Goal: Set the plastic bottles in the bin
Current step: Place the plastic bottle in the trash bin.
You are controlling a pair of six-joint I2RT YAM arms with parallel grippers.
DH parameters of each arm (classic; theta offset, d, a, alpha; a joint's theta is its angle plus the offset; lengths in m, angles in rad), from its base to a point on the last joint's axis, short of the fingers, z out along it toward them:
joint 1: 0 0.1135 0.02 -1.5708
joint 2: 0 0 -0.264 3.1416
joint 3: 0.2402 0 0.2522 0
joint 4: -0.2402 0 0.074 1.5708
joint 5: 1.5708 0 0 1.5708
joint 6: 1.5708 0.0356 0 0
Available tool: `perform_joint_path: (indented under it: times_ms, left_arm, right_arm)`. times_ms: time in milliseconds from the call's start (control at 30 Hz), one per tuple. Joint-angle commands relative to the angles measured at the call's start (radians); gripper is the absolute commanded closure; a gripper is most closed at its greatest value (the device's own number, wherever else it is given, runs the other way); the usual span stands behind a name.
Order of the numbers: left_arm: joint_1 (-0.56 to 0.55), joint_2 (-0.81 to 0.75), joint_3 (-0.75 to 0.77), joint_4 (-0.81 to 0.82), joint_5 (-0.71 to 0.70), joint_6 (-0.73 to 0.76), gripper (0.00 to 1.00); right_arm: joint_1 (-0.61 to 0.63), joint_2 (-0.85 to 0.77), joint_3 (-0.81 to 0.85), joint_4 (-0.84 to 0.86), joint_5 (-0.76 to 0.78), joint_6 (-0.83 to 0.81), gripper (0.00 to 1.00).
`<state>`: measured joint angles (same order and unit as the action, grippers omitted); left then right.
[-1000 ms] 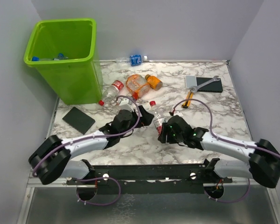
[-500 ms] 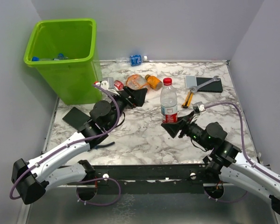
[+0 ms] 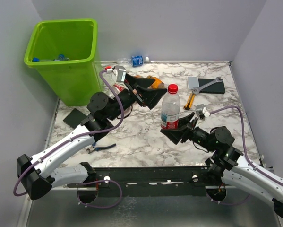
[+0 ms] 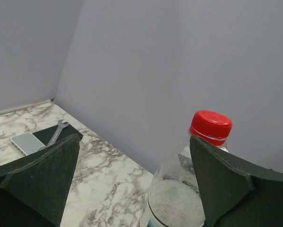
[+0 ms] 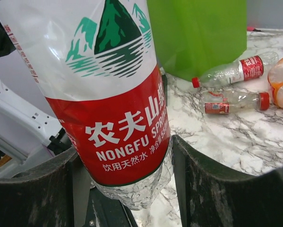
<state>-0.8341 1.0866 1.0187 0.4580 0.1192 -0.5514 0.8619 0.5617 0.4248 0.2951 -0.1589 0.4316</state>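
My right gripper (image 3: 178, 128) (image 5: 127, 189) is shut on the lower part of an upright clear plastic bottle (image 3: 170, 109) (image 5: 110, 104) with a red cap and a red label, raised above the table. My left gripper (image 3: 150, 94) (image 4: 132, 189) is open wide beside the bottle's neck; the red-capped bottle (image 4: 200, 156) stands against its right finger (image 4: 221, 184). The lime-green bin (image 3: 65, 56) (image 5: 198, 33) stands at the far left with bottles inside. More bottles lie on the table: a blue-labelled one (image 3: 136, 60), an orange one (image 3: 154, 82), two red-labelled ones (image 5: 231, 73) (image 5: 233, 101).
A wrench (image 3: 206, 84) (image 4: 58, 130), a grey block (image 3: 194, 82) and a black pad (image 3: 213, 86) lie at the back right, with an orange-handled tool (image 3: 191, 100) nearby. Another black pad (image 3: 79, 120) lies below the bin, blue-handled pliers (image 3: 103, 146) near the front.
The right gripper picked the bottle off the table and holds it upright in the air. The left arm rose, swung right to the bottle's top and stayed fully open.
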Motion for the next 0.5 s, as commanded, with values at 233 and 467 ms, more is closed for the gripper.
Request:
perform_joint_path:
  times_ms: [233, 467]
  left_arm:
    - [0.002, 0.007, 0.105, 0.01, 0.187, 0.084, 0.02]
    - [0.002, -0.037, 0.13, -0.007, 0.148, 0.115, 0.02]
  right_arm:
    - [0.002, -0.002, 0.049, -0.067, -0.044, -0.098, 0.64]
    - [0.001, 0.015, 0.066, -0.082, -0.042, -0.119, 0.65]
